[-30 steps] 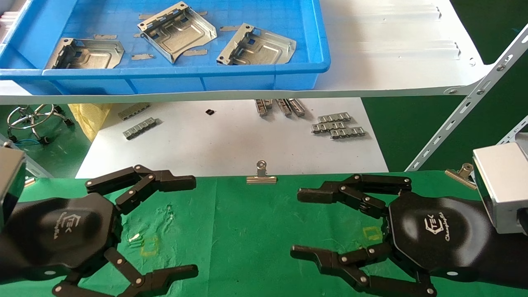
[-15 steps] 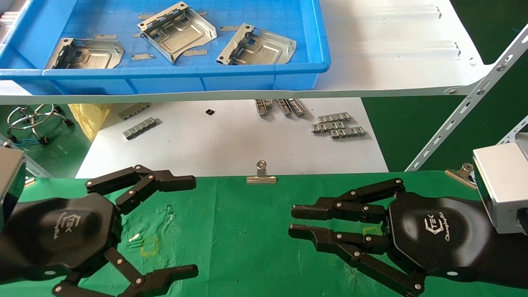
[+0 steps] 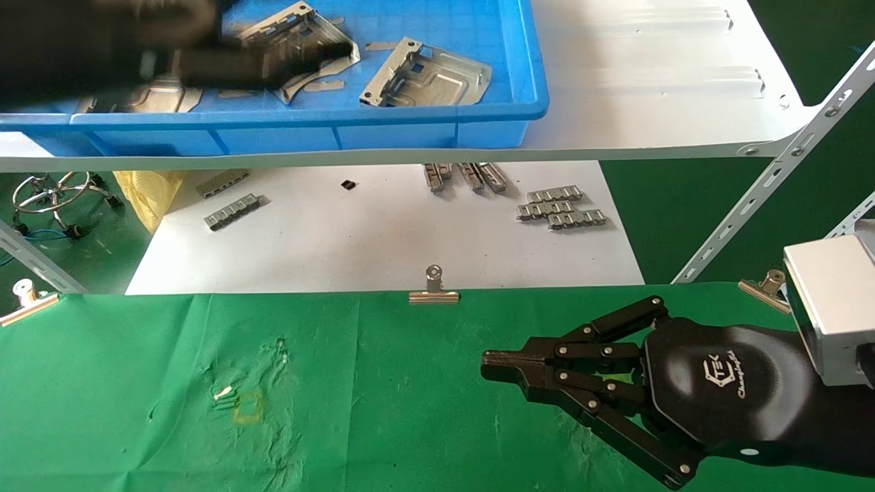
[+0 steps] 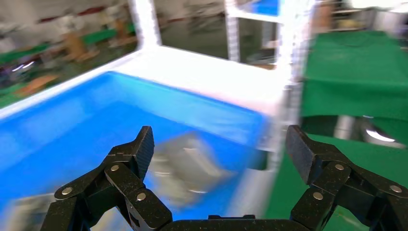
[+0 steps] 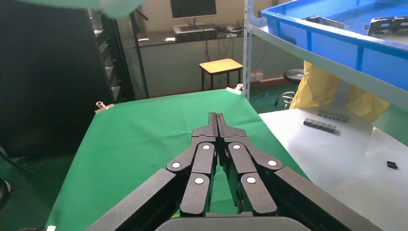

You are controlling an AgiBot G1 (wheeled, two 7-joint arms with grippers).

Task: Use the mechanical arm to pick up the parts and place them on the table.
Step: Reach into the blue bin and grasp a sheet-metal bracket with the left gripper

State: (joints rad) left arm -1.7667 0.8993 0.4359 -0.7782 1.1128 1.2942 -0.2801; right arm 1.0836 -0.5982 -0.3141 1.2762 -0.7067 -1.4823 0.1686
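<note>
Left gripper (image 4: 219, 154) spread above parts (image 3: 425, 74), curved edges facing right.

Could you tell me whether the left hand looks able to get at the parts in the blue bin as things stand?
Probably yes: the left hand is open above the blue bin, the parts ahead of and below it, with nothing visible between them.
</note>
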